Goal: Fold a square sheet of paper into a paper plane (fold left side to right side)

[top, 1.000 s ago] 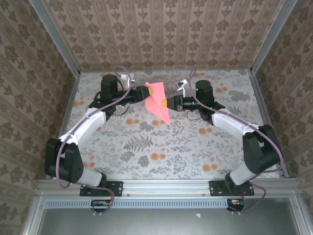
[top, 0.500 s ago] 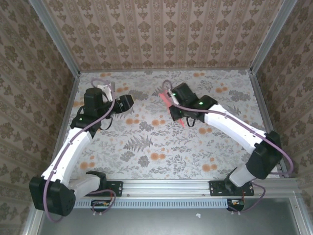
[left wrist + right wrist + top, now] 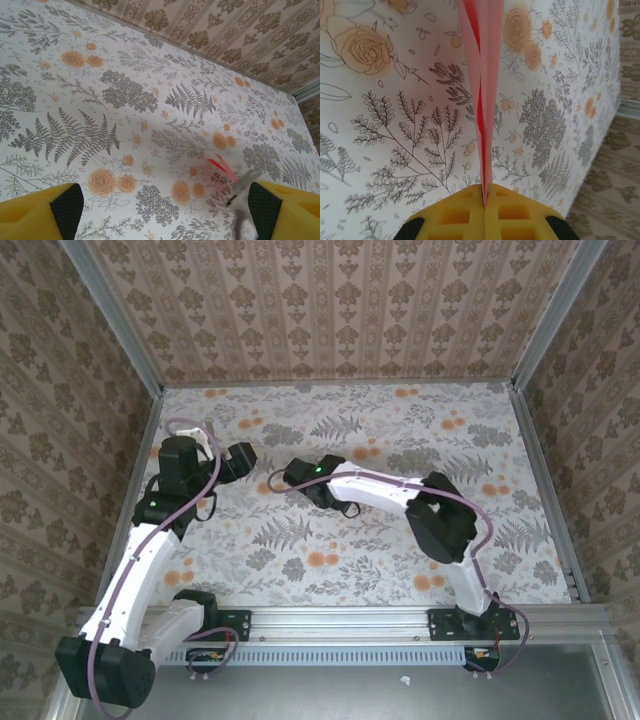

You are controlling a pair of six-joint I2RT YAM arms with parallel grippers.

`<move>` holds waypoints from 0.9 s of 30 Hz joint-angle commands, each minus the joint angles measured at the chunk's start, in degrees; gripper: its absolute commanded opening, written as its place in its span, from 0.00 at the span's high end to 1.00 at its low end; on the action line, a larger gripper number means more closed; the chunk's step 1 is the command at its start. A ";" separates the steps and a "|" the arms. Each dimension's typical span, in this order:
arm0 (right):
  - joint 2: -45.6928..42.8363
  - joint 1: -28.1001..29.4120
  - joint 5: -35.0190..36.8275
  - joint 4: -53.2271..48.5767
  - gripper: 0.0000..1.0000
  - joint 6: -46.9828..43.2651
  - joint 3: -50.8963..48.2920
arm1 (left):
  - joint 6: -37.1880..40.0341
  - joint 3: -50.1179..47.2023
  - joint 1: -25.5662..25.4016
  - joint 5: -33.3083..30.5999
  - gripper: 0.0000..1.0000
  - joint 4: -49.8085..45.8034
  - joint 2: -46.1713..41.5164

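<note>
Pink-red paper plane point(image 3: 482, 100), folded flat along its long crease: we find it pinched edge-on between the pressed-together yellow pads of the right pincer point(image 3: 484, 197), running straight out ahead of the tips above the floral tabletop point(image 3: 380, 125). We list the left pincer point(image 3: 162, 212) as spread wide, the plane's end showing ahead of it, off toward its right-hand finger, not touching.

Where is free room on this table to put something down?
Bare table: the far strip along the back wall, and the right side by the right wall. Crowded: left of centre, where the left gripper and right gripper with the paper plane stand close.
</note>
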 commanded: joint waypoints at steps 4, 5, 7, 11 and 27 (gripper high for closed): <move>5.88 1.26 1.51 -6.75 0.90 -0.74 3.58 | 0.07 -0.24 0.91 0.09 0.11 -0.67 -0.41; 6.43 1.42 0.38 -7.27 0.87 -0.58 3.84 | 0.02 -0.22 0.93 0.39 0.10 -0.68 -0.23; 7.58 1.63 -3.10 -8.63 0.82 -0.54 4.70 | -0.07 -0.04 1.02 1.02 0.10 -0.68 0.20; 7.34 1.73 -9.72 -9.49 0.67 0.34 4.91 | -0.52 0.30 1.19 2.64 0.10 -0.60 1.46; -18.97 -2.68 -32.38 2.41 0.28 8.95 -12.25 | -8.48 -2.98 -0.62 16.03 0.18 8.79 15.47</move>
